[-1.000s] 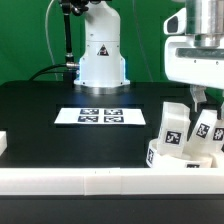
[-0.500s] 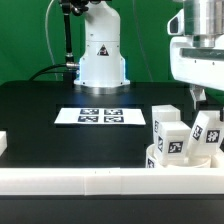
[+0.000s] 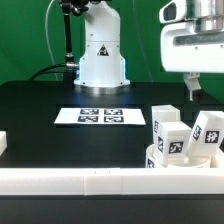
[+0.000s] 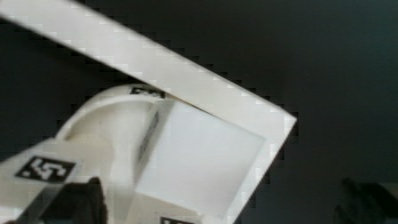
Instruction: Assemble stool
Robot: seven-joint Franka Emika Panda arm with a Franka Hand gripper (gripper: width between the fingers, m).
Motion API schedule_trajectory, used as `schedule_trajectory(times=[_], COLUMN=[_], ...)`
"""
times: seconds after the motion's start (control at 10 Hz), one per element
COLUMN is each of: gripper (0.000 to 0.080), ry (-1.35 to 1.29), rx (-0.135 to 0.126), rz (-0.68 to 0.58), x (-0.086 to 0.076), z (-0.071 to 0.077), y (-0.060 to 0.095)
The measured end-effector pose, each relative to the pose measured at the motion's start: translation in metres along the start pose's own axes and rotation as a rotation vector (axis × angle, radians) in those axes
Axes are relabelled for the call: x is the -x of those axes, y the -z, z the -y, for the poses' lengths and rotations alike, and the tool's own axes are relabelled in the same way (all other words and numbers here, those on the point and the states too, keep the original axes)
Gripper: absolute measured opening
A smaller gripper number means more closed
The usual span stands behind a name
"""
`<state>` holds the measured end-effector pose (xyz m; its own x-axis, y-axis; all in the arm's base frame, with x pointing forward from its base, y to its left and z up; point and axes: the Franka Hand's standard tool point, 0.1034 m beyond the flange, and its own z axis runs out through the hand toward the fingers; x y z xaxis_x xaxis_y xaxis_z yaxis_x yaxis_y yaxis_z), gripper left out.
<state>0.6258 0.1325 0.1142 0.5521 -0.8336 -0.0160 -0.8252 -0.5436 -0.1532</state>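
Gripper [image 3: 191, 88] raised above stool parts, fingers spread, grasping nothing. Tagged legs [image 3: 169, 136] upright on round seat [image 3: 158, 159] at exterior view's right, against border rail [image 3: 90, 181] (marker board [image 3: 101, 116] mid-table).

black table [image 3: 60, 95] with marker board [image 3: 100, 116], seat disc [image 3: 185, 160], border rail [image 3: 90, 181]

Your hand [image 3: 191, 88] hangs with its fingers apart, clear above the stool parts. Below it the legs [image 3: 168, 135] stand packed on the seat disc [image 3: 160, 158], touching. The border rail [image 3: 90, 181] walls the near edge. The desk [image 3: 60, 135] toward the exterior view's left is passable (only the flat marker board [image 3: 101, 116] lies there).
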Motion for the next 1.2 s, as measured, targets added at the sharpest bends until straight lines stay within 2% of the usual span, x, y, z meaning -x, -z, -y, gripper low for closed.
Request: schedule_trajectory(times=[0.3,0.8,1.0,1.2], gripper=[0.0649,0.0649,0.0649,0.0649], ry=[0.446,0.782,1.081,1.216], rx=[0.009,0.012,0.034,0.04], rz=[-0.005,-0.002,-0.009,0.002], x=[0.0009,0.0001,0.004,0.0021], z=[-0.0006,-0.0019,-0.0013,-0.0028], y=[-0.0028,-0.0041,-0.0056,-0.0079])
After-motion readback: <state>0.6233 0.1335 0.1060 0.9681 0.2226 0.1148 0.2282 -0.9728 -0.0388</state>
